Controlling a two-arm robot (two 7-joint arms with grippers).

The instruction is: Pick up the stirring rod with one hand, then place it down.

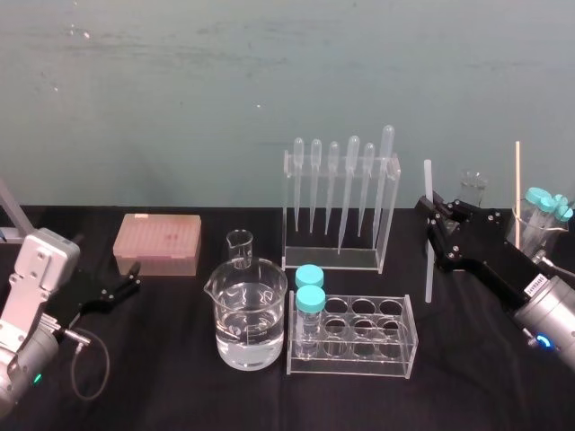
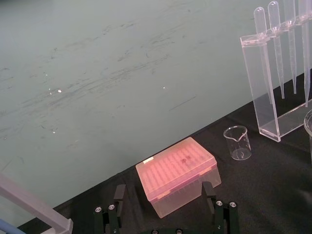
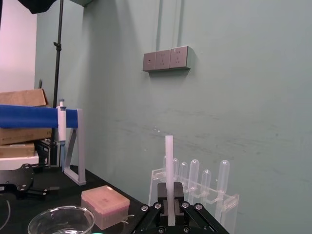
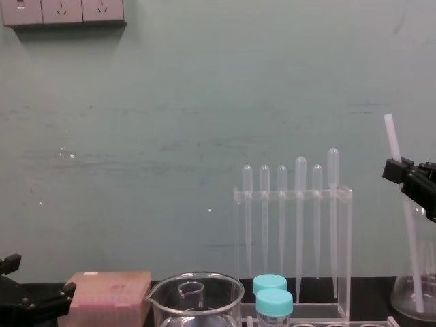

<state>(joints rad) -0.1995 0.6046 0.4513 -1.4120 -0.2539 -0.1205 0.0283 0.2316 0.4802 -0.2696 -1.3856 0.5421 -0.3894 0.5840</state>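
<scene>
At the near left of the desk [image 1: 180, 386] the left gripper [image 1: 133, 278] hangs idle just above the surface, its fingers spread with nothing between them, close beside the pink tip box [image 1: 157, 244]. Along the near edge, centre, stand the large beaker [image 1: 252, 323] of clear liquid and the tube rack [image 1: 395, 346] with two blue-capped tubes. Farther in, toward the right edge, the right gripper [image 1: 431, 229] has its fingers pressed onto the stirring rod [image 1: 429, 184], which stands close to upright with more length below the grip than above. Whether its lower end touches the desk cannot be told. Just beyond, at the right edge, is a beaker [image 1: 530, 235] holding a wooden stick. The pipette stand [image 1: 386, 206] stands at the far centre. The pick-up looks complete and the put-down is outstanding. The rod is thin and smooth, so it may slide through the pinch. Lowered upright, its end would strike the desk first and lever out of the grip. Any swing of the long lower part could hit the rack or beaker. Laid flat, it may roll.
</scene>
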